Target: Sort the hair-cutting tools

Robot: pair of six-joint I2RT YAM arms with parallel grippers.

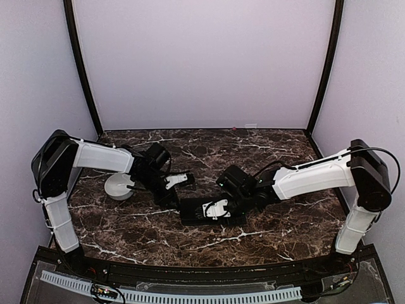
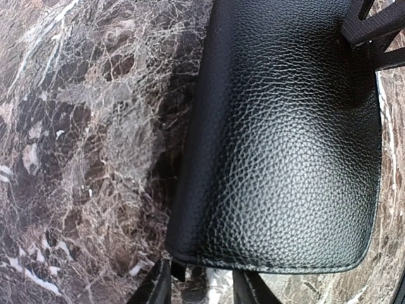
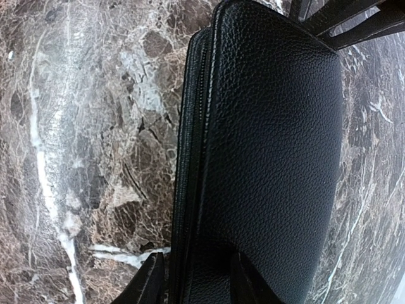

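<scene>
Case (image 2: pixel 285 158), black grained leatherette: likely light, pliable, slick; best held by zipped edge. Tools unseen. Jaws at either end; open or gripping, cannot tell.

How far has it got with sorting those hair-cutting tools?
Nothing looks sorted yet: the black case lies closed and no tools show. In hand: the left gripper and right gripper sit at its ends. Still to do: opening it, then sorting the tools.

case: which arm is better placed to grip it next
Right, likely: the right jaws straddle the case deep along its zipped edge, while the left jaws only reach its end, with table showing between them.
</scene>
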